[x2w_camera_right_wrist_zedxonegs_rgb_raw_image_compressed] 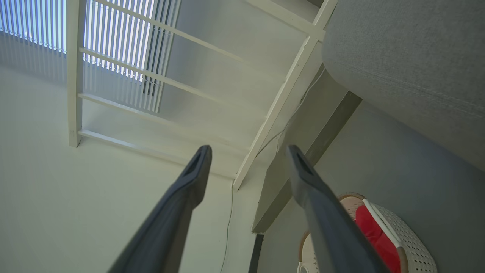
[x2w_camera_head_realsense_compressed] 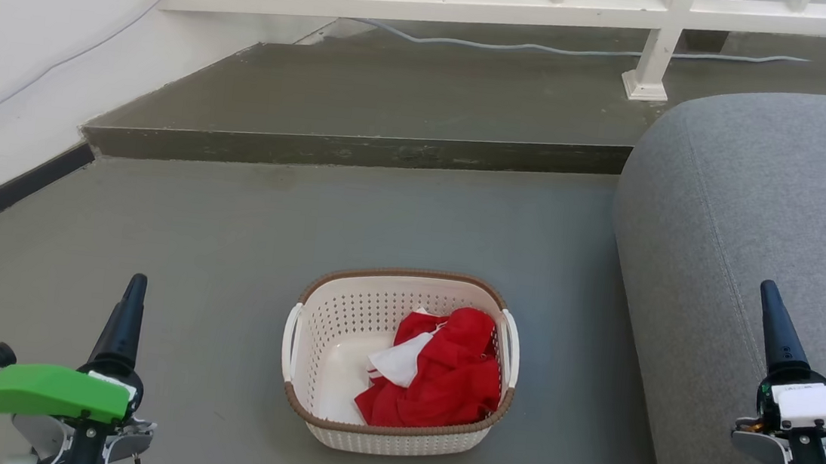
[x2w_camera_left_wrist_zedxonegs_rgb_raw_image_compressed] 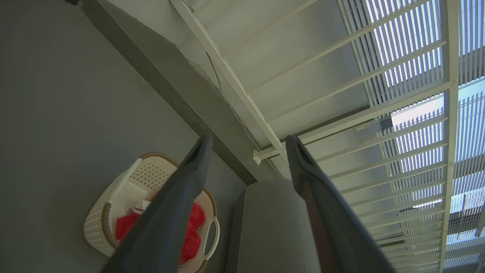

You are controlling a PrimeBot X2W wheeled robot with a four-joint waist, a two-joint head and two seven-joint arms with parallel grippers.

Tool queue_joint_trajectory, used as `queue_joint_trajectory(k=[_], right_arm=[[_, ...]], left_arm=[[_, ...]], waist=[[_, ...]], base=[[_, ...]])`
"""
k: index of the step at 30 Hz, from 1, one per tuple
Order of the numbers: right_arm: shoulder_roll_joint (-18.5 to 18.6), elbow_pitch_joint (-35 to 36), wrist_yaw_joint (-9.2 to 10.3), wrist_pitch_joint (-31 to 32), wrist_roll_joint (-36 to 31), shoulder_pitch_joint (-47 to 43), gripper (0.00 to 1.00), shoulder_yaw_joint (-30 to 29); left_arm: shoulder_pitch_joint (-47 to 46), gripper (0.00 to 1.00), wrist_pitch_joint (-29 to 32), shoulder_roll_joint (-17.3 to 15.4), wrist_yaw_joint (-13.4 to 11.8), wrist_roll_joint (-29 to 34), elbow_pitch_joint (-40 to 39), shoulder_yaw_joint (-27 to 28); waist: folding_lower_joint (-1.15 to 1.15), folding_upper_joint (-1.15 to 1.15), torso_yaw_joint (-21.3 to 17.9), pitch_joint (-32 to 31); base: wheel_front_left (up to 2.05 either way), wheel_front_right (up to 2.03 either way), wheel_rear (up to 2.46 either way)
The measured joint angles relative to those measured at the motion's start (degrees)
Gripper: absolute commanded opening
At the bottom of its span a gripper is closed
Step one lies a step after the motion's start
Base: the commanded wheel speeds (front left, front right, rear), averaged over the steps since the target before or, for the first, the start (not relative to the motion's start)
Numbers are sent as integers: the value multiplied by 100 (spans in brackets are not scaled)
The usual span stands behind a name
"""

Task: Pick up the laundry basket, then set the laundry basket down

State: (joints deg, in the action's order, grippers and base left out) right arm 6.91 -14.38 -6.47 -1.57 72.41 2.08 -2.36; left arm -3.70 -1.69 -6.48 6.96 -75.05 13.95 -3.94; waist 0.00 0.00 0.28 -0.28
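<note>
The laundry basket (x2w_camera_head_realsense_compressed: 356,314) sits on the grey floor (x2w_camera_head_realsense_compressed: 215,243), just left of a grey sofa (x2w_camera_head_realsense_compressed: 748,219), with red and white cloth (x2w_camera_head_realsense_compressed: 444,379) bunched in its right half. Both grippers are well apart from it — the left gripper (x2w_camera_left_wrist_zedxonegs_rgb_raw_image_compressed: 249,139) off to its left, the right gripper (x2w_camera_right_wrist_zedxonegs_rgb_raw_image_compressed: 248,148) over the sofa's edge — each with its 2 fingers spread and nothing between them.

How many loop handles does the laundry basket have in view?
2. The left handle is on the side of the laundry basket toward the wall; the right handle is on the side facing the grey sofa. Both show fully.
</note>
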Motion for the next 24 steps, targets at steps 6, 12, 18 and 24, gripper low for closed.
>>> queue_joint_trajectory(k=[6, 12, 18, 24], right_arm=[[122, 75, 91, -115, -644, 13, 100, 183], [310, 104, 236, -257, -1413, 63, 100, 442], [401, 101, 374, -354, -2072, 97, 100, 689], [427, 34, 517, -495, -2630, 97, 100, 914]], left_arm=[[-40, 100, -120, -97, -80, 665, -23, -201], [-139, 100, -255, -213, -222, 1366, -89, -412], [-190, 100, -364, -307, -394, 2017, -90, -643], [-220, 100, -502, -358, -557, 2621, -81, -817]], waist=[[0, 0, -2, -15], [0, 0, -10, -22], [0, 0, -21, -21], [0, 0, -30, -24]], base=[[0, 0, 0], [0, 0, 0], [0, 0, 0], [0, 0, 0]])
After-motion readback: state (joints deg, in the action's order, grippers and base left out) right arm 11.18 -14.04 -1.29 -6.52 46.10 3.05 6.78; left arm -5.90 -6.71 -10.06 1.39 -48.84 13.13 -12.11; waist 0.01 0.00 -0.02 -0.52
